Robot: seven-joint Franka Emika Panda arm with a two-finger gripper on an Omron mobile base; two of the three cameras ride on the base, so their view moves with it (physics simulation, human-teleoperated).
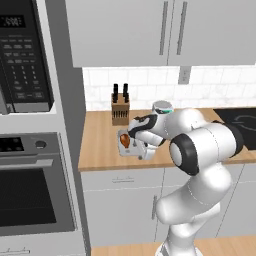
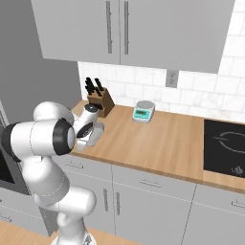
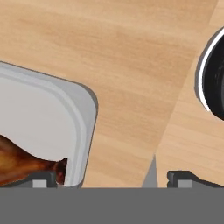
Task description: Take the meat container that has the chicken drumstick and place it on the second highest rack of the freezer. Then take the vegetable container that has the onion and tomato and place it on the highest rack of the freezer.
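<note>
gripper [image 3: 111, 177] low over the wooden counter [image 1: 100, 145], jaws spread across the right rim of the meat container [image 3: 83, 127], not pinching; chicken drumstick [image 1: 124, 140] inside, just near of the knife block [image 1: 120, 109]

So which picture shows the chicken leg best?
The hand view: the chicken drumstick lies large and glossy brown in its pale grey tray, cut off by the frame edge. The left base view shows it as a small orange blob beside the arm. In the right base view the arm covers it.
</note>
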